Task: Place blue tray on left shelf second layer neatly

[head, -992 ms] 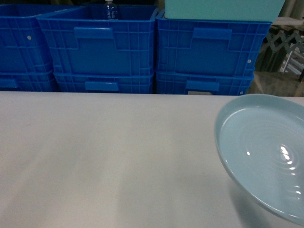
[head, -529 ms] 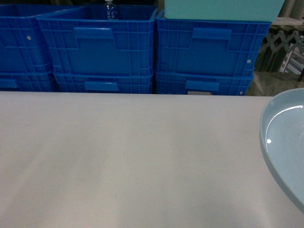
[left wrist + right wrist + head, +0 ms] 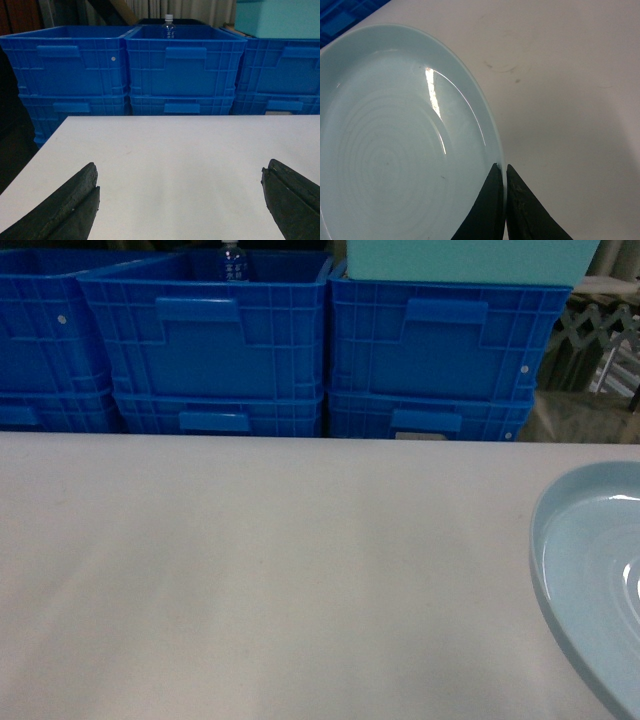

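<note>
The right gripper (image 3: 503,172) pinches the rim of the blue tray (image 3: 385,150), whose edge shows at the right of the head view above the white table (image 3: 260,570); the left gripper (image 3: 180,200) hangs spread wide over that table; beyond stand stacked dark-blue crates (image 3: 215,340), a mint-green bin (image 3: 465,260) on top at the right.

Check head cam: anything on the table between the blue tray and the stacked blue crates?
Nothing. In the head view only bare white table lies between the blue tray and the crates.
</note>
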Available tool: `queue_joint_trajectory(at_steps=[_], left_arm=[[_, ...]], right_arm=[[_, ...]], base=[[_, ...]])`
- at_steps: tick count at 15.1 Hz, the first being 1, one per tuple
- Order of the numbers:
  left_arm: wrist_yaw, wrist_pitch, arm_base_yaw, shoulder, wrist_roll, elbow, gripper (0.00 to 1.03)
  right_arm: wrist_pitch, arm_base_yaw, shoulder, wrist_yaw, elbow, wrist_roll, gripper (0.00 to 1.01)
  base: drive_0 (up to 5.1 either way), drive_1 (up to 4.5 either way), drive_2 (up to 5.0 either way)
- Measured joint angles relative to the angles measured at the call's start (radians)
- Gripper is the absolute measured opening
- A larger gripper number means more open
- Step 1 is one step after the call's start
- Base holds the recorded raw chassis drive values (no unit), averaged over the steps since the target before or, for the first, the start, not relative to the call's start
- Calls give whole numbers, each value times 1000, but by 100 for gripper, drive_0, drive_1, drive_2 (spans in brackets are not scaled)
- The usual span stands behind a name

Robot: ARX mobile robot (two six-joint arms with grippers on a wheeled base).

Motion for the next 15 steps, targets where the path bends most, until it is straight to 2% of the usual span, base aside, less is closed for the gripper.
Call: queue_joint_trajectory(at_steps=[6,15], left_arm=[[0,0,0,0,0,0,98],[0,0,0,0,0,0,98]], right_arm=[[27,-5,-16,20,5,-34,2],[26,-5,-16,19,5,-35,2]], base=[[0,0,0],[0,0,0]])
